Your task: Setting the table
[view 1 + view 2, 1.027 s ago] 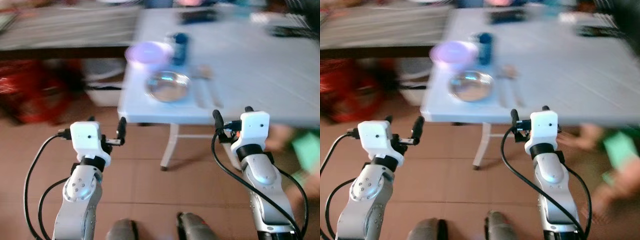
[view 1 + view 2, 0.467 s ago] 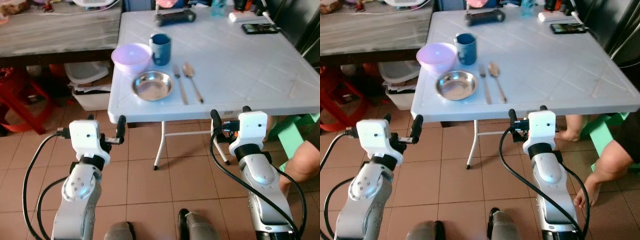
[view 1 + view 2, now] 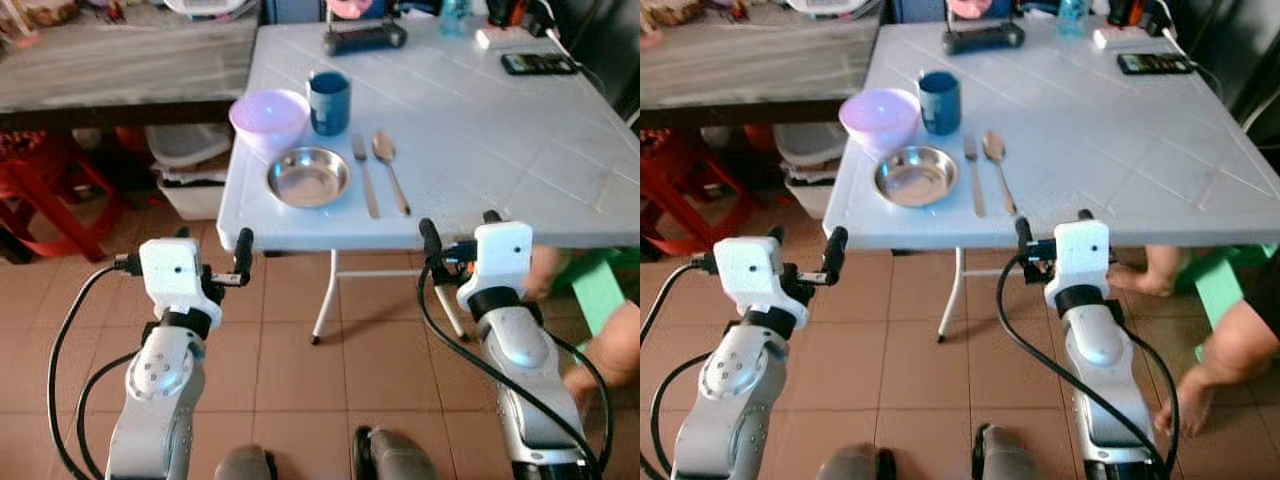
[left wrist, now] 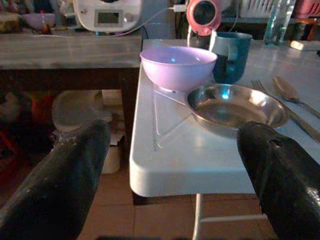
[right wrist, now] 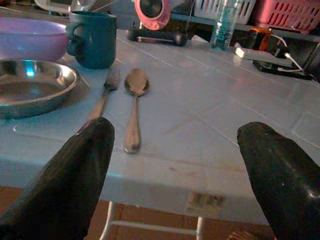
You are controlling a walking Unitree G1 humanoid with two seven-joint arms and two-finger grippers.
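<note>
While both grippers hover short of the tabletop [image 3: 500, 150] edge with fingers apart and empty, the left gripper [image 3: 213, 262] faces the steel plate [image 3: 309, 177]. Fork [image 3: 365, 180] and spoon [image 3: 390, 168] lie just right of the plate, handles toward the robot, nearer the right gripper [image 3: 457, 235].

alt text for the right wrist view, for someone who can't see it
A pale blue table seen from a little above its edge, between the right gripper's two open black fingers. On it lie a fork and spoon side by side, beside a steel plate, with a teal mug and purple bowl behind.
</note>
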